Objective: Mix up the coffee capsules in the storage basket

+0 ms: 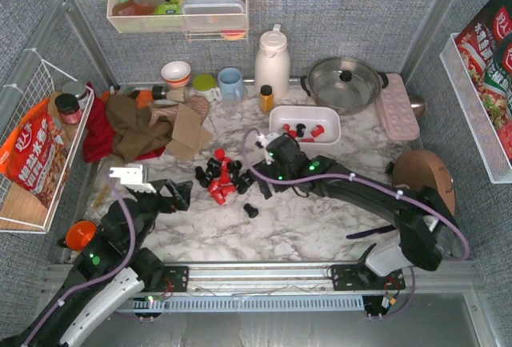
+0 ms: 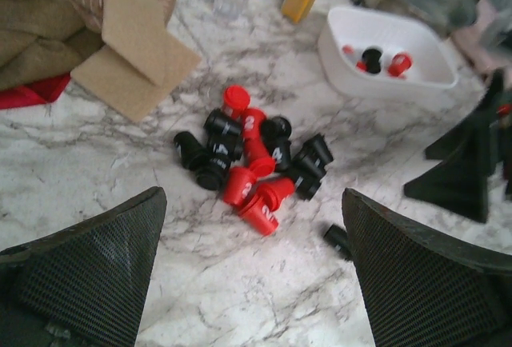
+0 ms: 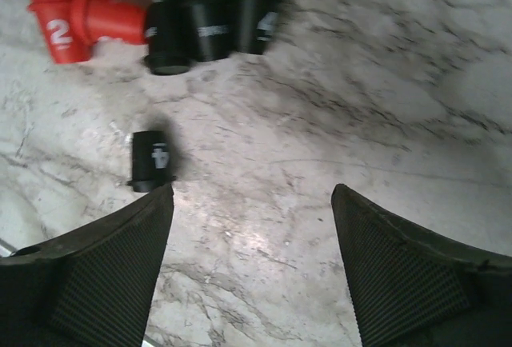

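Note:
Several red and black coffee capsules (image 1: 219, 176) lie in a loose pile on the marble table, left of centre; they also show in the left wrist view (image 2: 252, 163) and at the top left of the right wrist view (image 3: 160, 19). One black capsule (image 1: 250, 210) lies apart, close to my right gripper's left fingertip (image 3: 152, 161). The white storage basket (image 1: 278, 117) stands behind the pile and holds a few red and black capsules (image 2: 374, 57). My right gripper (image 1: 262, 185) is open and empty just right of the pile. My left gripper (image 1: 179, 195) is open and empty, left of the pile.
A black-capped yellow bottle (image 1: 266, 97), a white jug (image 1: 272, 61), a steel pot (image 1: 346, 83) and a pink tray (image 1: 398, 105) stand at the back. Cloths and cardboard (image 1: 188, 131) lie back left. A wire basket (image 1: 32, 151) hangs on the left wall.

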